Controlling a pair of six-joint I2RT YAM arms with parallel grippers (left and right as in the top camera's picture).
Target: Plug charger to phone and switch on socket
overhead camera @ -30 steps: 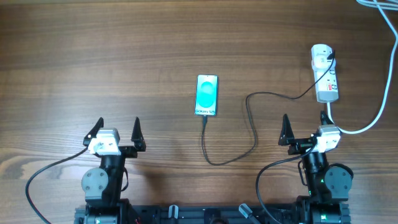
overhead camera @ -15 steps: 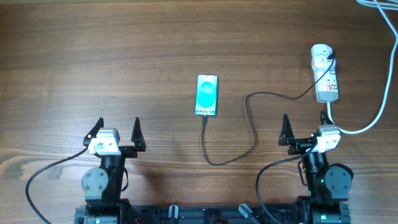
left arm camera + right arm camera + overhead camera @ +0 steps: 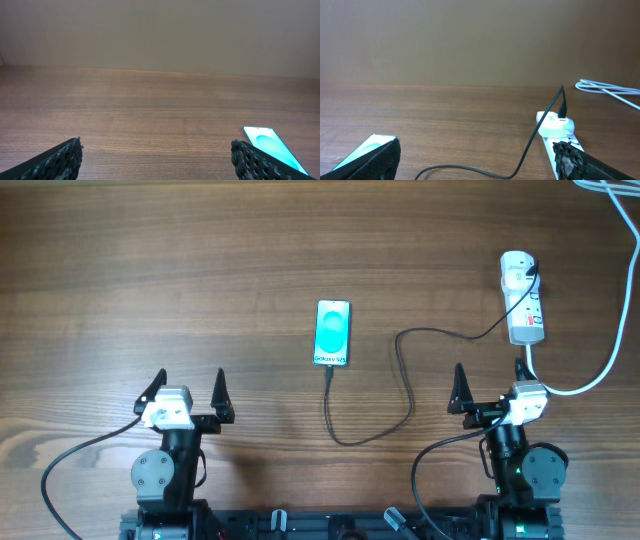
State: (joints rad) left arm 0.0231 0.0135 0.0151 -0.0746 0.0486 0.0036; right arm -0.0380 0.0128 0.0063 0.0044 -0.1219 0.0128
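The phone point(image 3: 333, 332) lies flat mid-table with its cyan screen up; it also shows in the left wrist view point(image 3: 270, 145) and the right wrist view point(image 3: 362, 150). The charger cable point(image 3: 405, 395) runs from the white socket strip point(image 3: 523, 310) in a loop to its plug in the phone's bottom edge. The cable point(image 3: 540, 127) and socket point(image 3: 557, 127) show in the right wrist view. My left gripper point(image 3: 188, 392) is open and empty, left of the phone. My right gripper point(image 3: 490, 385) is open and empty, below the socket.
A thick white cord point(image 3: 610, 330) runs from the socket's near end along the table's right side to the far right corner; it shows in the right wrist view point(image 3: 607, 89). Both arm bases stand at the front edge.
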